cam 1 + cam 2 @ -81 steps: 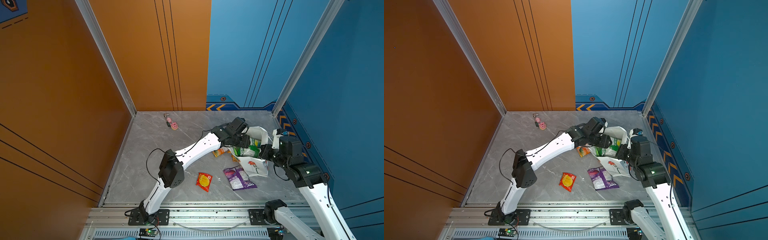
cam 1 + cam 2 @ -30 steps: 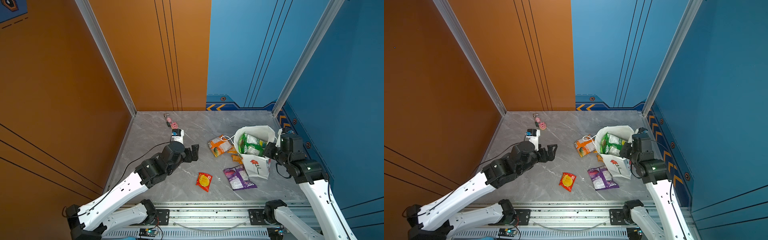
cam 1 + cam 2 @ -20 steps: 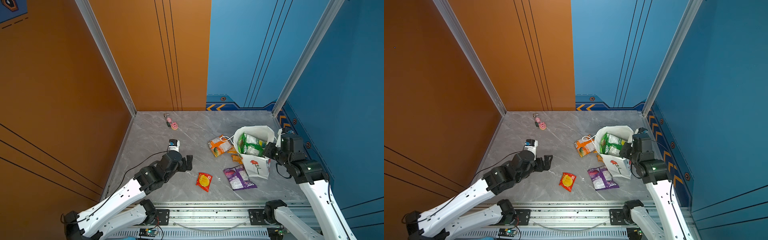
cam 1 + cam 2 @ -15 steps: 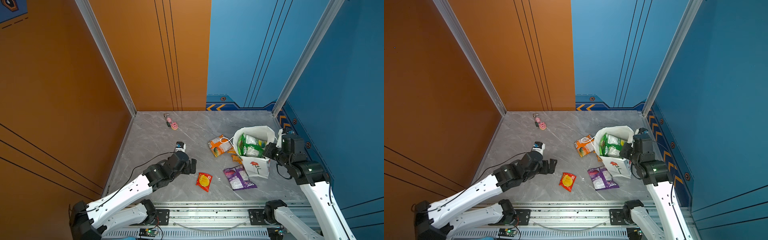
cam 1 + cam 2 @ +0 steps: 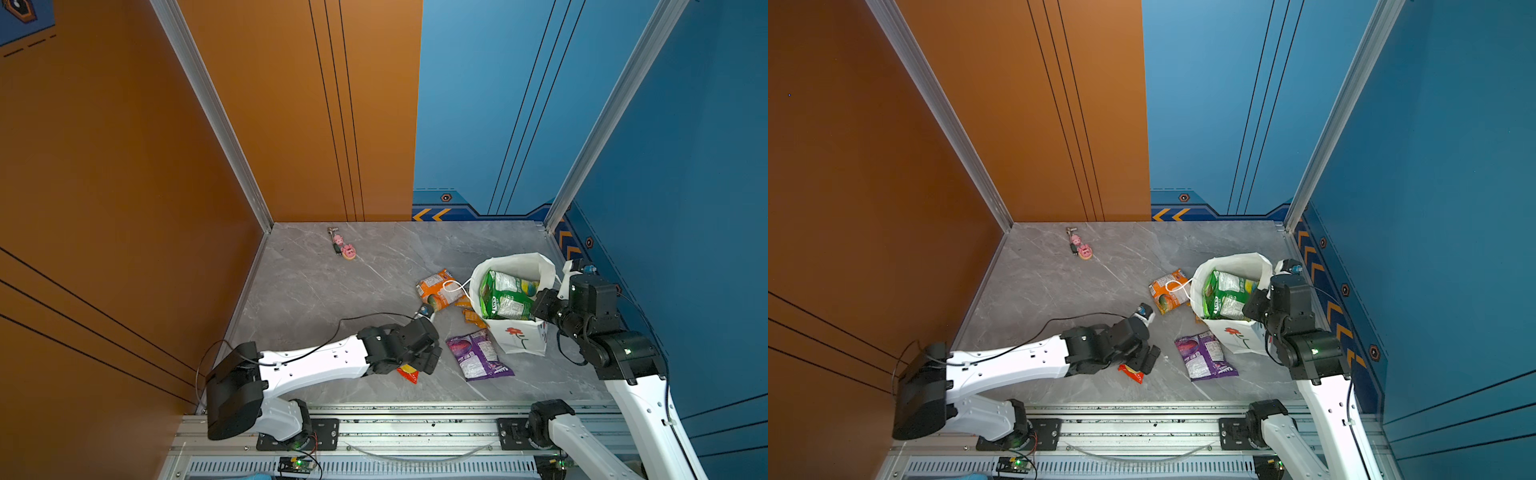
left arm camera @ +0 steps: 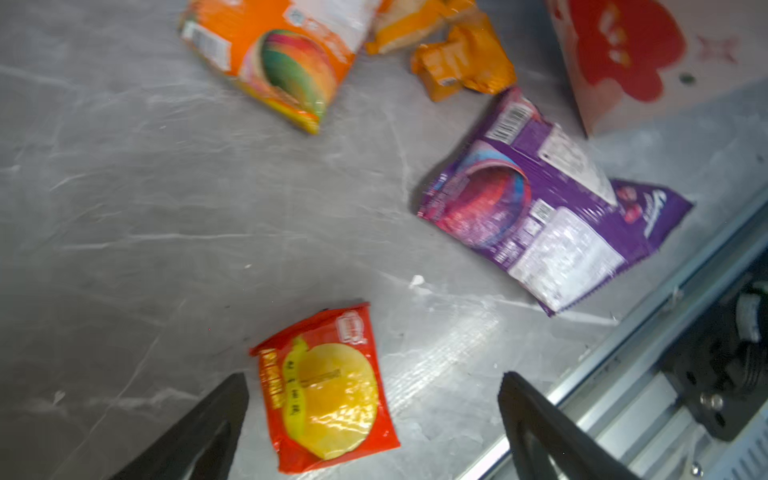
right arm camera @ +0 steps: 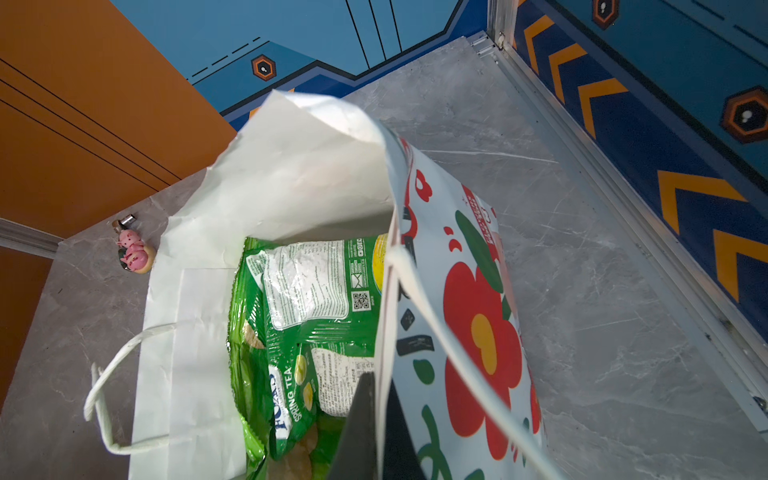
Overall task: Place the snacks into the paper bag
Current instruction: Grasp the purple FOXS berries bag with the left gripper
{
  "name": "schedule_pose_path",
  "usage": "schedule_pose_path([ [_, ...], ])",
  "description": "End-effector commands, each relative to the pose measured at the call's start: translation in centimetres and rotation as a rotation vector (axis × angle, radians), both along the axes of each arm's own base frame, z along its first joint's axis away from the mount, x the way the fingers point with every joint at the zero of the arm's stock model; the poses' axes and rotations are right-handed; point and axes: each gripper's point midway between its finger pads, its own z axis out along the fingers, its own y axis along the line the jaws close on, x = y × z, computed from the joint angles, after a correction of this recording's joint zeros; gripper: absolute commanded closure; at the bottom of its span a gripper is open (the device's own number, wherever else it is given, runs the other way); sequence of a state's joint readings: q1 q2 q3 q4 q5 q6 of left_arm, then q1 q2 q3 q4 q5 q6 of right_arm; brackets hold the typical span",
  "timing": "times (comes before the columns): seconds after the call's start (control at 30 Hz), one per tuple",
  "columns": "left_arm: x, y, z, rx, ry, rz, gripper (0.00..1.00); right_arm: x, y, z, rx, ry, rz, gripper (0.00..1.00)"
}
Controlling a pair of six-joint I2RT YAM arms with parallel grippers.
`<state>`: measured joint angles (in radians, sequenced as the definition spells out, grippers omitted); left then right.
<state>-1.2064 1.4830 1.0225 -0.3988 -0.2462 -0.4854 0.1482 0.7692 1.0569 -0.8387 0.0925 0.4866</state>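
Five snacks (image 6: pixel 540 199) lie outside paper bag (image 5: pixel 519 345) (right tool (image 7: pixel 376 399) pinching its rim); left tool (image 6: pixel 372 376), spread, has reached red-yellow packet (image 6: pixel 328 390).

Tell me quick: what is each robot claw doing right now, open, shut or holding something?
Left gripper: open, holding nothing, just above the red-yellow packet.
Right gripper: shut on the paper bag, pinching its side wall.

chip bag (image 5: pixel 505 295) in paper bag (image 5: pixel 515 262) | sachets (image 5: pixel 473 318) left of it (just beside) | charms (image 5: pixel 344 248) well behind, leftward
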Motion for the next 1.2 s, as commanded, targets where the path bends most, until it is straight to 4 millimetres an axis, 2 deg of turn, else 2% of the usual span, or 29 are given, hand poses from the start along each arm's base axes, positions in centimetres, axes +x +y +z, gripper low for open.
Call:
schedule_pose_path([
  [0.0,-1.8,-3.3,0.7,0.054,-0.095,-0.192,0.04,0.9,-1.2,4.2,-0.013,-0.176,-0.057,1.00],
  [0.13,-3.6,-6.4,0.4,0.082,-0.210,-0.328,0.07,0.8,-1.7,4.2,-0.015,-0.173,-0.083,1.00],
  [0.4,-6.5,-11.9,-0.1,0.124,-0.519,-0.596,0.10,1.5,-1.4,3.4,0.027,-0.138,-0.072,1.00],
  [0.67,-4.0,-14.3,-2.5,0.269,-0.637,-0.647,0.09,1.5,-1.6,3.8,0.058,-0.154,-0.078,1.00],
  [0.8,-2.9,-15.2,-4.0,0.312,-0.639,-0.639,0.10,1.5,-1.6,3.7,0.066,-0.153,-0.077,1.00],
  [0.9,-2.1,-15.8,-4.8,0.346,-0.641,-0.625,0.15,1.5,-1.6,3.7,0.068,-0.154,-0.077,1.00],
  [1.0,-1.5,-16.1,-5.6,0.382,-0.637,-0.610,0.24,1.7,-1.6,3.7,0.071,-0.152,-0.073,1.00],
  [1.17,-1.1,-15.9,-6.9,0.432,-0.656,-0.577,0.32,1.8,-1.6,3.6,0.070,-0.150,-0.073,1.00],
])
